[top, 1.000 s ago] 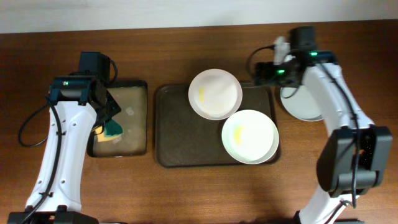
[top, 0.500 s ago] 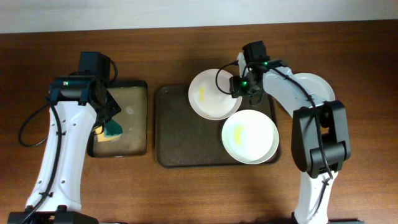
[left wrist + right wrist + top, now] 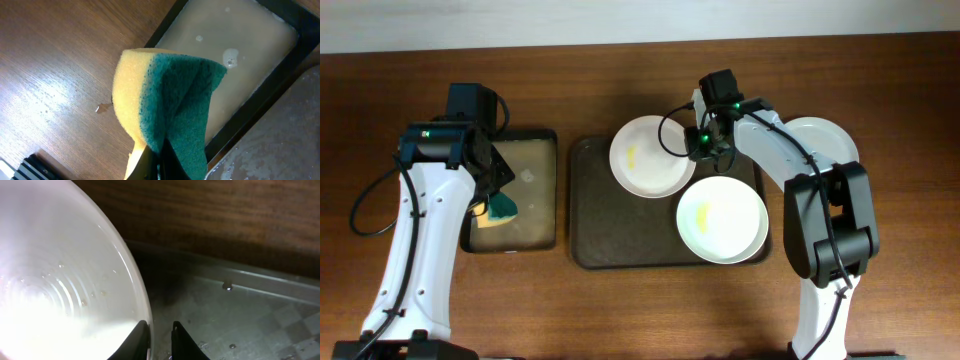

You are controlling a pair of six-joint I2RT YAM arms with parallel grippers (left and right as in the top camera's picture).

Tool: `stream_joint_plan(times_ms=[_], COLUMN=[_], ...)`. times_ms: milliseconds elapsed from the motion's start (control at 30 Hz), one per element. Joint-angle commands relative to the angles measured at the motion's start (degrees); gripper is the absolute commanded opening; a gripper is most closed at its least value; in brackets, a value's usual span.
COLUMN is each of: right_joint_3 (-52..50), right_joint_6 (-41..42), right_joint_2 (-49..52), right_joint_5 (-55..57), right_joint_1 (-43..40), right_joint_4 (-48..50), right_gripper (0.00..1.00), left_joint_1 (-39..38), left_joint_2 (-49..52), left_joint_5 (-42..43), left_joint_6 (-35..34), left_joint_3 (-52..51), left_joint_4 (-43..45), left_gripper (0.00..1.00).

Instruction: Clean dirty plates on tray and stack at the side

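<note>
Brown wooden table point(image 3: 620, 310) fills the overhead view. At centre, the right gripper point(image 3: 159, 336) has its jaws narrowed onto the rim of the upper plate point(image 3: 642, 160), at the top edge of the large tray point(image 3: 610, 235). A second plate point(image 3: 722, 218) lies just below it, and a third plate point(image 3: 825, 135) sits off-tray at the upper right. At left, the left gripper point(image 3: 156, 167) clamps a sponge point(image 3: 170, 95) over the black tray point(image 3: 535, 220).

We see two white arms — left arm point(image 3: 415, 245), right arm point(image 3: 772, 150) — with black joints point(image 3: 830, 220), looping black cables point(image 3: 356, 212), green lights point(image 3: 425, 131); the right gripper point(image 3: 159, 327) has black fingers point(image 3: 136, 342).
</note>
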Motion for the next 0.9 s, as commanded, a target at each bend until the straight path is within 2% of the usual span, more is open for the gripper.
stream_joint_plan(times_ms=[0,67,167,267,367,433,700,867], right_joint_3=[-1.68,-1.86,-1.86,-1.86,-1.84,-1.84,-1.84,-1.86], right_joint_6=[0.28,0.31,0.31,0.24,0.22,0.24,0.28,0.26], right_joint_2=[0.83,0.83,0.83,0.83,0.83,0.83,0.83,0.83], right_joint_5=[0.28,0.17,-2.56,-7.48,-8.28,-8.31,-8.33,-8.76], right_joint_1=[0.37,0.44,0.83,2.32,4.92,6.88,10.49,10.49], right_joint_4=[-0.04,-0.15,-0.28,-0.31,-1.05,-2.03,-5.53,-7.85], right_gripper=[0.18,0.17,0.07,0.07,0.06,0.05,0.04,0.04], left_joint_1=[0.26,0.24,0.24,0.20,-0.33,-0.94,-5.33,-8.17], left_joint_2=[-0.44,-0.44,-0.44,-0.44,-0.44,-0.44,-0.44,-0.44], left_joint_5=[0.07,0.07,0.42,1.77,8.85,12.59,14.25,22.62], left_joint_6=[-0.33,-0.33,-0.33,0.20,8.66,11.82,12.02,12.00], left_joint_3=[-0.15,-0.15,-0.15,-0.15,-0.17,-0.17,-3.06,-7.10], left_joint_4=[0.15,0.15,0.42,0.79,3.96,5.62,8.66,14.99], left_gripper=[0.00,0.00,0.00,0.00,0.00,0.00,0.00,0.00])
